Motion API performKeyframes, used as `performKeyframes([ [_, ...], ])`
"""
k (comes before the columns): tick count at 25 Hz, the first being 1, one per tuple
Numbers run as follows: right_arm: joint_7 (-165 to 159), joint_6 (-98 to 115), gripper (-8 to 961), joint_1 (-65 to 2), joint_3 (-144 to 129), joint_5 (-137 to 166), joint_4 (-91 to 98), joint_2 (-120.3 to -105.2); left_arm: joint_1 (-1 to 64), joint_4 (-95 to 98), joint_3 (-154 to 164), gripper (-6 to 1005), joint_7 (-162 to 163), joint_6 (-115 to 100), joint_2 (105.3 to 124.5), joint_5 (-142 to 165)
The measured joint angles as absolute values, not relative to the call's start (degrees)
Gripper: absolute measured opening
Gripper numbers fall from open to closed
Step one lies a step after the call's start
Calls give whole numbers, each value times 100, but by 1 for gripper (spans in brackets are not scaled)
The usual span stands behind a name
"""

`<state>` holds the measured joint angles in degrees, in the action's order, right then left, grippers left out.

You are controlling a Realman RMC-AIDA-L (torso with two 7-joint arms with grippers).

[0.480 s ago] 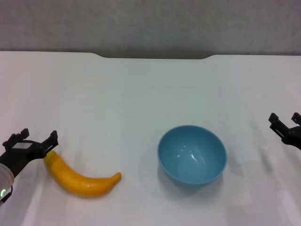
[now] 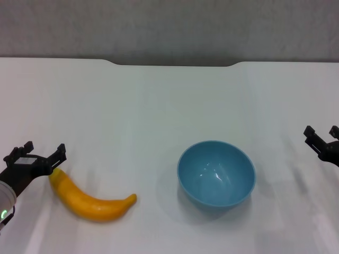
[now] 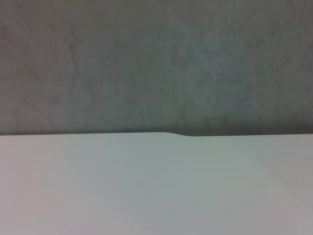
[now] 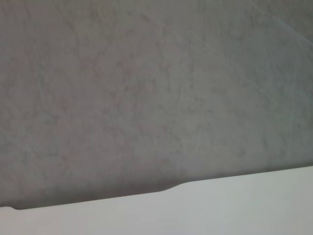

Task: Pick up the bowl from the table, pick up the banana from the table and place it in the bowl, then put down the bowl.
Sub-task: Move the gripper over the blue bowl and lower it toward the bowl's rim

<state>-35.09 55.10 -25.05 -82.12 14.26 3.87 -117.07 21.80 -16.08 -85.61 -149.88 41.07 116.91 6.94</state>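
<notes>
My left pincer (image 2: 35,153) hangs open beside the smooth curved banana (image 2: 91,198); glossy round bowl (image 2: 216,174) right of the banana, right pincer (image 2: 321,136) open beyond, matte white desk (image 2: 159,106).

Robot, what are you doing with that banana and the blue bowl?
Nothing is picked up yet. The banana lies on the white table, and the empty blue bowl sits apart from it. The left gripper, open, is right by one end of the banana, at the left edge of the head view. The right gripper, also open, is far out at the right edge, well away from the bowl. So the job is only just starting.
</notes>
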Motion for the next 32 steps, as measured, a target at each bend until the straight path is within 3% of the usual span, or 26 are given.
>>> performKeyframes([
  [12,-3635,5546,755,-2505,-8329,1590,406,-11655,2308,-1808,-8507,903,-14863,4087,11681,708],
  [21,-4639,5367,756,-2323,-8342,2382,1088,-11532,2022,-3317,-8467,903,-13534,3275,11542,1759],
  [32,-7256,3733,756,-1337,-8270,5124,4000,-11469,1802,-4896,-8518,902,-10939,2161,11410,4410],
])
